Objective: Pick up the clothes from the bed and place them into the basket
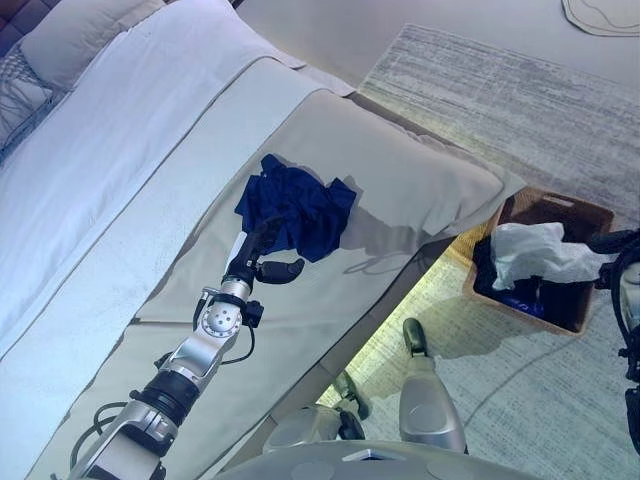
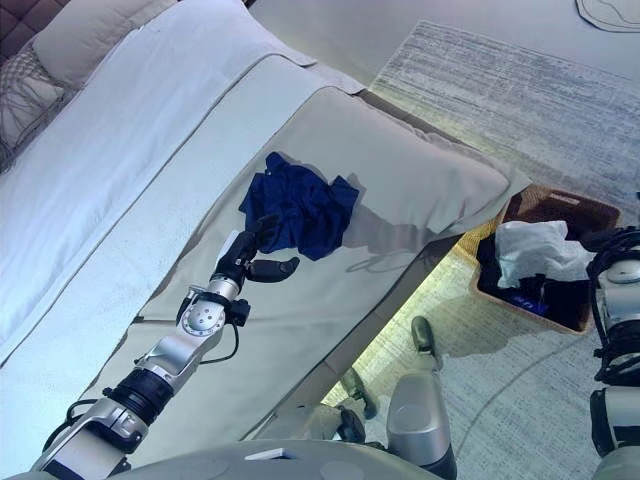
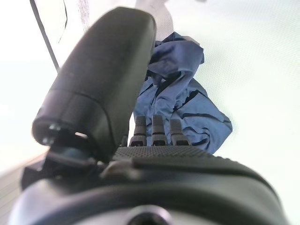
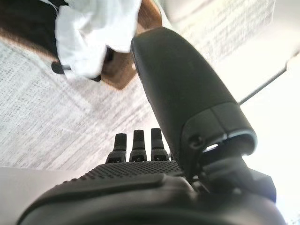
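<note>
While the left hand (image 1: 262, 252) reaches across the bed (image 1: 130, 150) in the eye views, fingers straight and thumb spread at the near edge of a crumpled dark blue garment (image 1: 297, 210), a brown basket (image 2: 560, 212) on the grey rug (image 2: 480, 90) holds a white cloth (image 2: 532, 250). Seen from the left wrist, the fingers (image 3: 158, 129) lie extended toward the blue fabric, grasping nothing. Seen from the right wrist, the right hand (image 4: 140, 168) hangs relaxed and empty above the rug near the basket.

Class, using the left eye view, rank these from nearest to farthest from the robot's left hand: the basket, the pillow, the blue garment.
1. Blue garment: on the bed, right at the left robot hand.
2. Basket: on the rug, to the right.
3. Pillow: at the bed's head, upper left.
</note>
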`<state>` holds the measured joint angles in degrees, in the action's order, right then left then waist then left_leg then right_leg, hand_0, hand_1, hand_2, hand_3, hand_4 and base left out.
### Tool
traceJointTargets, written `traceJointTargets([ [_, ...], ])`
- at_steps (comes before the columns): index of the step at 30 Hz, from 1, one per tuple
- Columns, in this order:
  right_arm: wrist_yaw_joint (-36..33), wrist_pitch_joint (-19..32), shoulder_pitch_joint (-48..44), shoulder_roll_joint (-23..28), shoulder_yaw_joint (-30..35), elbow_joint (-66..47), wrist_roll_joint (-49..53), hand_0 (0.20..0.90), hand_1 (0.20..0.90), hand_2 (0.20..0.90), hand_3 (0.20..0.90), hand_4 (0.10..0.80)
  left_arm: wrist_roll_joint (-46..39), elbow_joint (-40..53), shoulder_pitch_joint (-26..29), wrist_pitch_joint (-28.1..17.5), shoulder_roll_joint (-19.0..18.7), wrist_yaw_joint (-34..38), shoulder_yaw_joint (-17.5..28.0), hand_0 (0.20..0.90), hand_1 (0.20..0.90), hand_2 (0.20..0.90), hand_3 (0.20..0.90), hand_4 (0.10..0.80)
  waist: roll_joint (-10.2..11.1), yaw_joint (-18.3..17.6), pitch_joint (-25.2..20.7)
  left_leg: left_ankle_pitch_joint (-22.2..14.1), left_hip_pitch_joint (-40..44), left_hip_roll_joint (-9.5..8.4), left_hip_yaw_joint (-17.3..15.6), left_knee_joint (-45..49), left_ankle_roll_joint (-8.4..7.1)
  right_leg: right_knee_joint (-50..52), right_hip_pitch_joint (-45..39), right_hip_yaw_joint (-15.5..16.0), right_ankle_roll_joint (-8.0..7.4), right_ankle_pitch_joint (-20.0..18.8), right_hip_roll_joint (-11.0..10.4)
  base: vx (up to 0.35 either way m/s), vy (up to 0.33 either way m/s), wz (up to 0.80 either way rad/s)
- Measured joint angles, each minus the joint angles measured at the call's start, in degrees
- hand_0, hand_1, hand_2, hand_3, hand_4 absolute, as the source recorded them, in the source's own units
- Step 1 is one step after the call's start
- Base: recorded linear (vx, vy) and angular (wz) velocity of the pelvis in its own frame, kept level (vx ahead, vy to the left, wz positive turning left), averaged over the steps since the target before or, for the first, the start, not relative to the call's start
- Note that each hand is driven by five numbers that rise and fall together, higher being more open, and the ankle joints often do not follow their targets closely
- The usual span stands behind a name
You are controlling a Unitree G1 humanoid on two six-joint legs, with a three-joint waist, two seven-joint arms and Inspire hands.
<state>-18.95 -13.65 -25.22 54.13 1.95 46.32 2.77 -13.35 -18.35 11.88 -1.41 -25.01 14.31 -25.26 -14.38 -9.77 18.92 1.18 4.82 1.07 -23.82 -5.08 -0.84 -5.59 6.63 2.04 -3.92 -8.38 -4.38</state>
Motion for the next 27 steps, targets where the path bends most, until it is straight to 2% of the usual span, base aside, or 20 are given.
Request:
traceJointTargets([
  [16,2.38,0.83,-0.03,0.27,-0.43,-4.03,-1.86,0.9,0.9,0.9,0.9,0.8,0.02,0.08,-0.28,-0.08,0.6,-0.02,0.11,0.9,0.9,0.9,0.9,0.8,0.37,0.93,0.17,0.0,2.1,0.17,0.34,0.0,0.0,0.29,-2.38,0.57,0.2,-0.16,0.04,0.002,0.001,0.0],
  [21,3.28,1.17,-0.2,0.26,-1.88,-7.06,-2.27,0.9,0.9,0.9,0.9,0.8,0.04,0.08,-0.1,-0.05,1.88,-0.06,0.75,0.9,0.9,0.9,0.9,0.8,1.41,2.5,0.13,0.0,2.88,0.6,1.87,0.0,-0.03,0.3,-3.9,2.16,0.09,-0.05,-0.04,-0.018,-0.007,0.15],
  [27,3.01,1.98,-6.35,-1.76,-9.82,-11.05,-3.37,0.9,0.9,0.9,0.9,0.8,0.08,-0.03,-0.49,0.18,1.88,0.09,1.22,0.9,0.9,0.9,0.9,0.8,4.7,5.88,-0.85,0.86,2.16,0.96,5.15,-0.02,-0.14,0.3,-4.57,4.92,0.26,0.03,-0.15,-0.01,0.027,0.22],
])
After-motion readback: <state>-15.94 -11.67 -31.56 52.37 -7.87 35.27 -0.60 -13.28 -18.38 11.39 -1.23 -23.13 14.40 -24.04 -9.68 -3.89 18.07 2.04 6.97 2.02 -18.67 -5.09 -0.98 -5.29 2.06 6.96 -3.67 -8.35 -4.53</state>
